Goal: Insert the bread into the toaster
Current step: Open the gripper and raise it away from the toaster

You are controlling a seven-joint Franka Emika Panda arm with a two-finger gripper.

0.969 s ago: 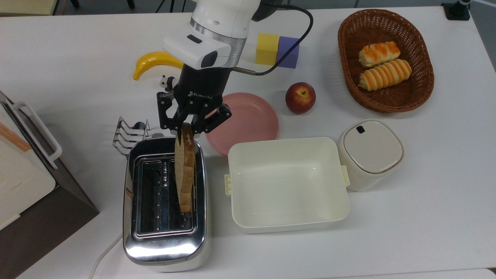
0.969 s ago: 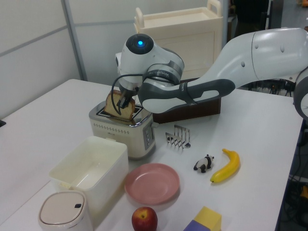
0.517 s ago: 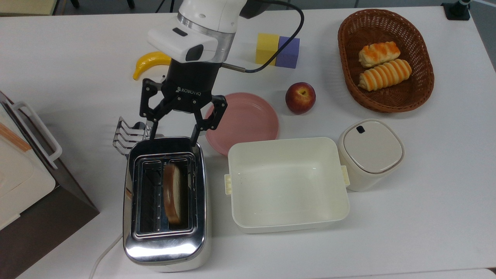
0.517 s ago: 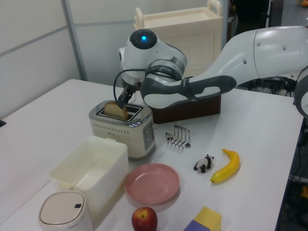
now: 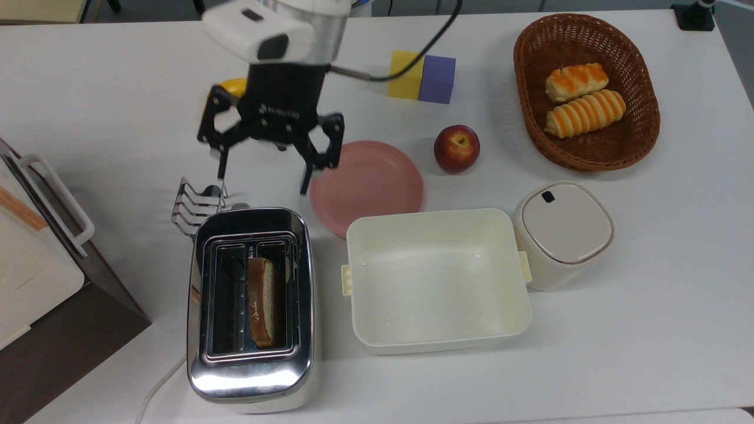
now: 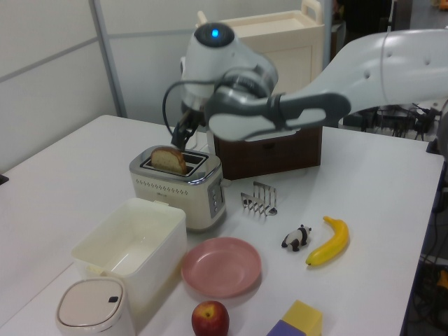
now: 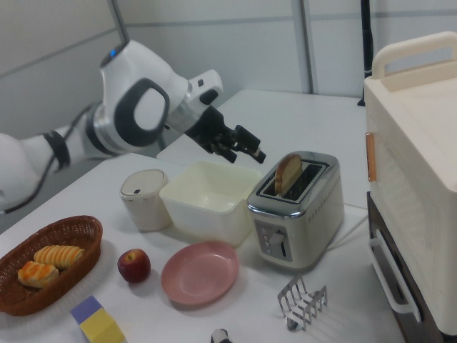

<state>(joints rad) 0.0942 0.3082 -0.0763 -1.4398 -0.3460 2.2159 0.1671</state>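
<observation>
White tabletop [image 5: 648, 306] carries shiny chrome two-slot toaster [image 5: 250, 377], brown-crusted bread slice [image 5: 261, 301] standing in the slot on the top view's right, rounded end poking out, black two-finger gripper [image 5: 264, 182] raised above toaster's far end, jaws spread wide and empty

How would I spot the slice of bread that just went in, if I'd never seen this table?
Find the shiny chrome toaster at the table's near edge in the top view, left of the cream tub. The bread stands in its right-hand slot, its rounded top poking out. Unlike the orange-striped rolls in the wicker basket, it is a flat, pale slice with a brown crust.
</observation>
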